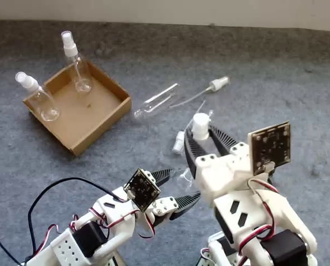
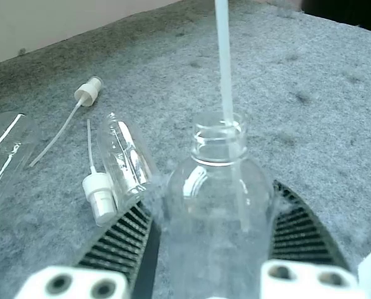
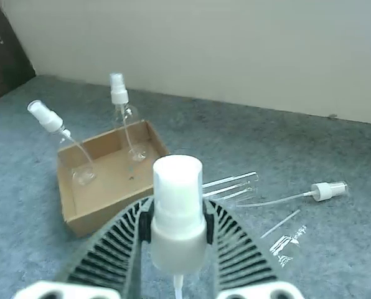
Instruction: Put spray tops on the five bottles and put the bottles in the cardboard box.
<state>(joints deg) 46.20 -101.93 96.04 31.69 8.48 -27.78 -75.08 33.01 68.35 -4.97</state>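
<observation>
The left jaws pinch an uncapped bottle [image 2: 216,212] at lower centre. The right jaws clamp a spray top [image 3: 178,205], its tube entering that bottle's neck. At upper left, the cardboard box [image 1: 101,132] holds two capped bottles [image 1: 78,69] [image 1: 41,101].

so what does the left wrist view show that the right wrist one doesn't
Left wrist: the left gripper gripping an open bottle, a tube entering its neck; a near top beside a lying bottle.
Right wrist: the right gripper gripping a spray top; the box with two capped bottles.
Both: a loose top with its tube and a far bottle, lying flat.
</observation>
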